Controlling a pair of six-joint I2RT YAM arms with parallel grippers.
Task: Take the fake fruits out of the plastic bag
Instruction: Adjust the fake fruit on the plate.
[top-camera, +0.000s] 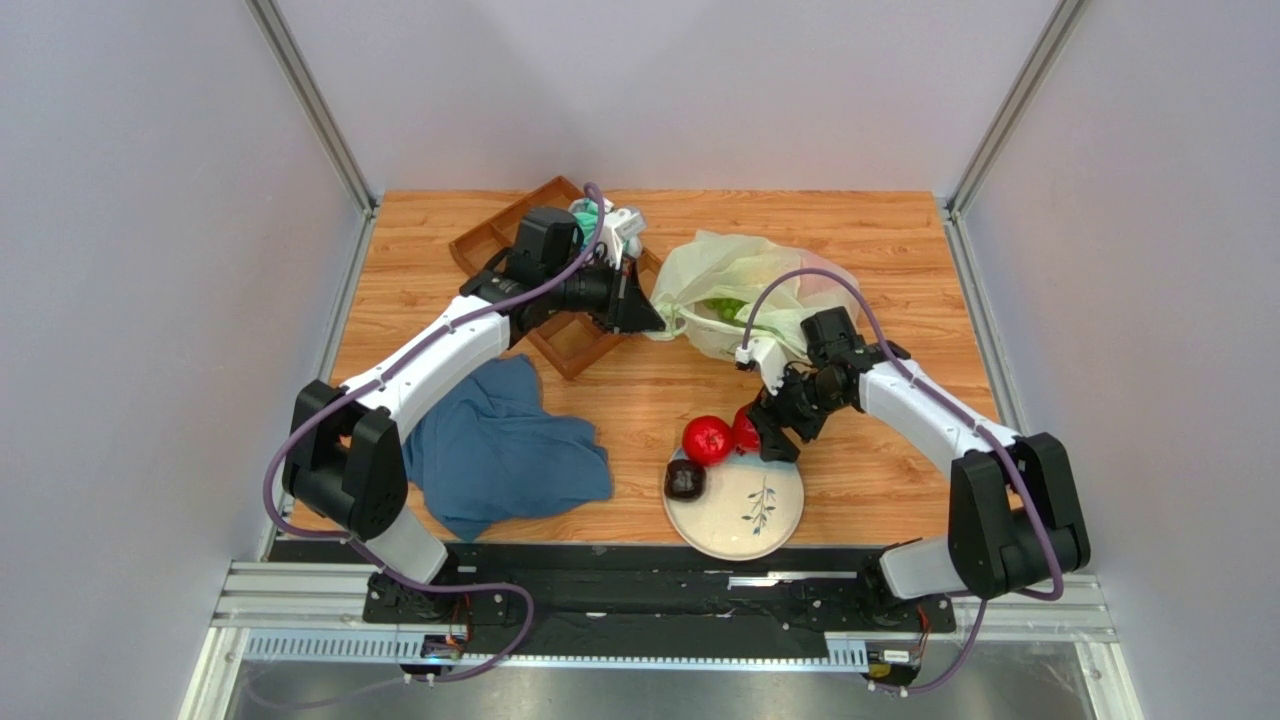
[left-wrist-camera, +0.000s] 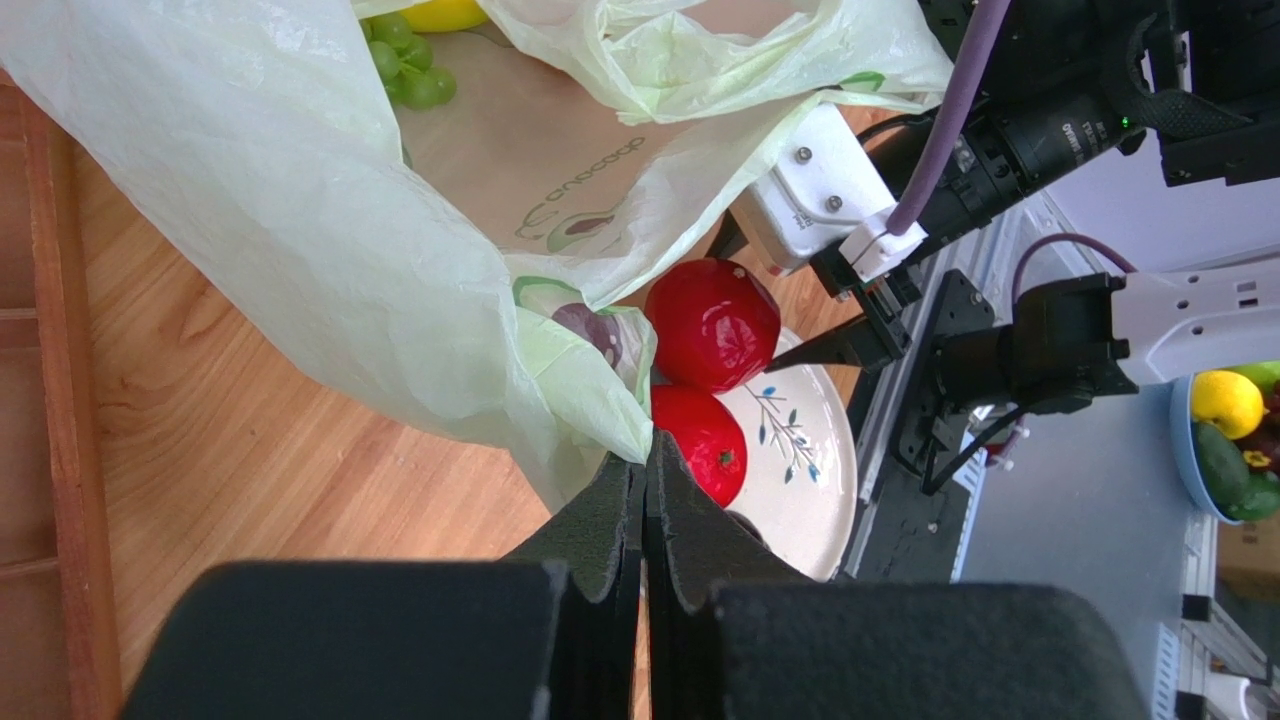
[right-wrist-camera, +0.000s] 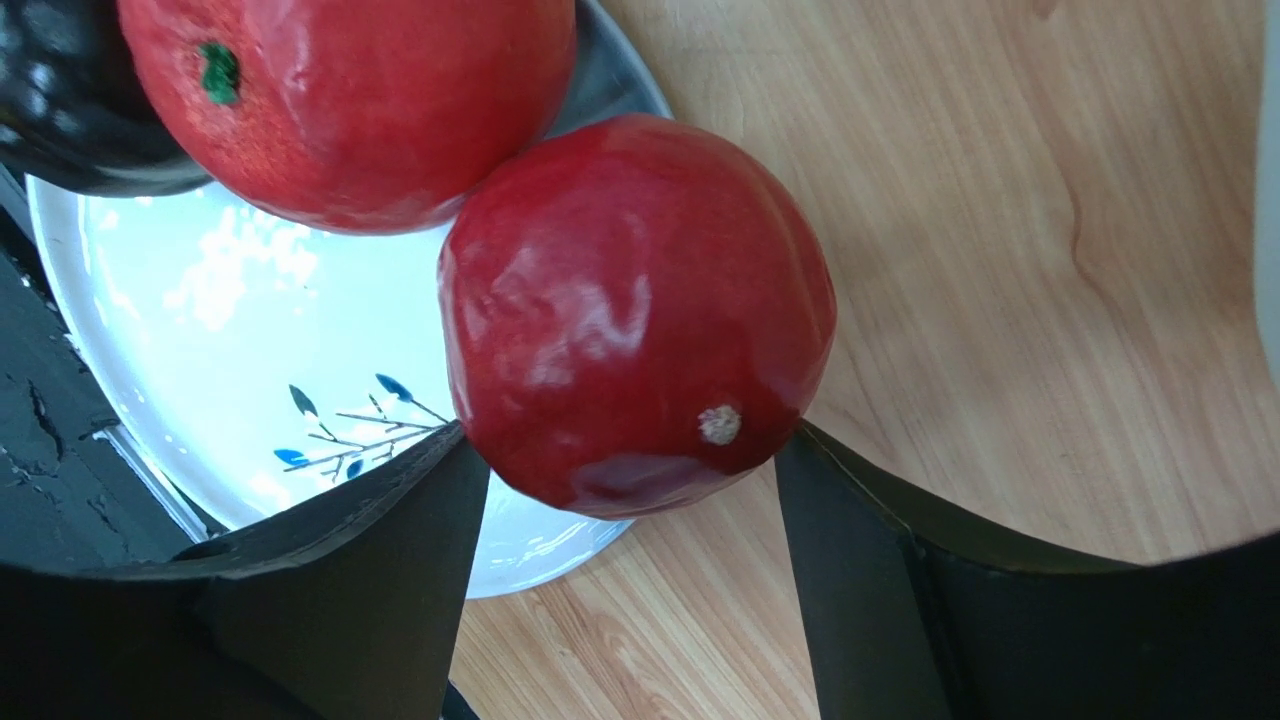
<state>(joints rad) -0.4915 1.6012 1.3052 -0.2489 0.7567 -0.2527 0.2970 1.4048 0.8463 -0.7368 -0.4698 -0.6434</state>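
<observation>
The pale yellow-green plastic bag (top-camera: 736, 278) (left-wrist-camera: 301, 225) lies at the back of the table, and my left gripper (top-camera: 654, 315) (left-wrist-camera: 649, 443) is shut on a fold of its edge. Green grapes (left-wrist-camera: 406, 60) and a yellow fruit (left-wrist-camera: 443, 12) show inside it. On the white plate (top-camera: 751, 518) (right-wrist-camera: 226, 345) lie a red fruit (top-camera: 708, 440) (right-wrist-camera: 346, 105) and a dark one (top-camera: 685, 480) (right-wrist-camera: 60, 105). A second red fruit (top-camera: 745, 432) (right-wrist-camera: 639, 308) rests on the plate's rim. My right gripper (top-camera: 759, 435) (right-wrist-camera: 628, 450) stands open, its tips flanking that fruit's near end.
A dark blue cloth (top-camera: 504, 450) lies crumpled at the front left. A wooden tray (top-camera: 526, 240) sits at the back left under the left arm, with small items (top-camera: 624, 233) by its far corner. Off the table, a blue bowl of fruit (left-wrist-camera: 1232, 435) shows.
</observation>
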